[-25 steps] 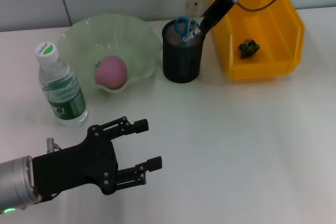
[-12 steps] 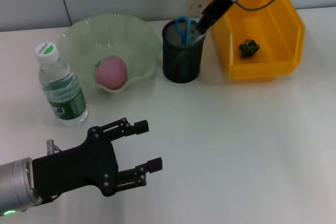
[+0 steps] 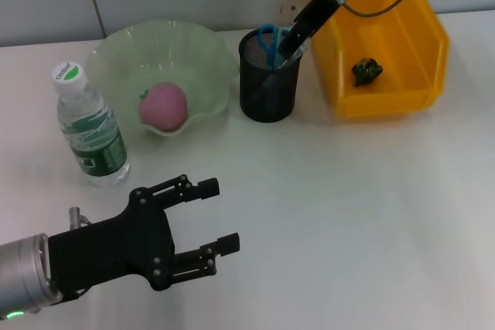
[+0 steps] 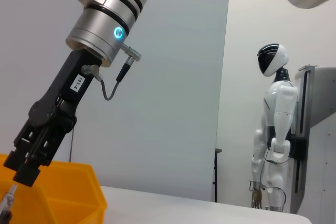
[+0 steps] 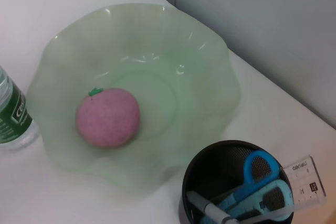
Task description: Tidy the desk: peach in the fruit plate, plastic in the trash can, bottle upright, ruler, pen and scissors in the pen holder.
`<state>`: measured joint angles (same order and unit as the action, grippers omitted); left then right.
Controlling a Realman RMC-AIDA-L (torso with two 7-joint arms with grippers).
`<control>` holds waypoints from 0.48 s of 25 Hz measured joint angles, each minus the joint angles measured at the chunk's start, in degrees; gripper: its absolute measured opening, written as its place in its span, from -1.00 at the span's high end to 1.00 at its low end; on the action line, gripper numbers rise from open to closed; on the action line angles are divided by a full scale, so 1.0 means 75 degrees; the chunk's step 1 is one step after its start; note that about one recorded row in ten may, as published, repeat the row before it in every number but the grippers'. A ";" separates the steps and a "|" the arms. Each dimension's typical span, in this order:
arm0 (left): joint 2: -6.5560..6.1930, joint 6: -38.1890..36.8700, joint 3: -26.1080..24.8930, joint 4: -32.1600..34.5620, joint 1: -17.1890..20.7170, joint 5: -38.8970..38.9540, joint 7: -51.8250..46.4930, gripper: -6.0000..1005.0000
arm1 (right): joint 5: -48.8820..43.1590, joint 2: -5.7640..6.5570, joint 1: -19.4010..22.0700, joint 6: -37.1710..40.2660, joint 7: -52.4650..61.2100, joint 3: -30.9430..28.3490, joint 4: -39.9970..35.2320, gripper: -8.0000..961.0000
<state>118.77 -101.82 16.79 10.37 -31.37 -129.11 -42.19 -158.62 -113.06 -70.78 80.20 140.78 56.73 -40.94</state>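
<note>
7 task items: all appear lodged in their places; handling notes follow.
Peach (image 3: 163, 106): in the green fruit plate (image 3: 124, 45) near the desk's back edge, left of centre; soft-skinned and round, likely to roll, best cupped around its widest part.
Bottle (image 3: 89, 127): upright near the desk's (image 3: 348, 214) left edge, just beside the plate; water inside, so moderately heavy; thin plastic that would dent; take it at the labelled middle.
Pen holder (image 3: 268, 76): black mesh cup at the back edge, between the plate and the yellow bin (image 3: 390, 102); light, easily tipped.
Scissors (image 5: 258, 182): blue handles up inside the holder; stiff, best taken by the handle loops.
Ruler (image 5: 306, 178): clear, thin, slippery; stands against the holder's rim; pinch on its flat faces.
Pen (image 5: 207, 211): leaning in the holder; light and smooth; grip mid-barrel.
Plastic (image 3: 366, 70): dark crumpled scrap on the bin floor; weightless, crushable.
Right gripper (image 3: 288, 48): at the holder's rim, above the stationery; cannot tell whether its fingers pinch anything.
Left gripper (image 3: 212, 214): parked over the desk's front-left corner, fingers spread, holding nothing.
</note>
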 joint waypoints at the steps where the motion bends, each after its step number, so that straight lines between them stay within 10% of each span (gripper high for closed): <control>1: 0.0000 0.0000 0.0000 0.0000 0.0000 0.0000 0.0000 -0.50 | 0.0000 0.0000 0.0000 0.0000 0.0000 0.0000 0.0000 -0.26; 8: -0.0001 0.0023 0.0000 -0.0063 0.0005 0.0003 0.0000 -0.51 | 0.0010 -0.0174 0.0359 0.0085 -0.0005 0.0124 -0.0745 -0.52; 12: -0.0008 0.0013 0.0001 -0.0070 0.0009 0.0006 0.0001 -0.50 | 0.0236 -0.0680 0.1361 0.0357 -0.0309 0.0190 -0.2739 -0.54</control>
<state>118.71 -101.72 16.79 9.85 -31.30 -129.06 -42.18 -156.85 -118.16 -60.57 82.88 138.47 58.16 -61.49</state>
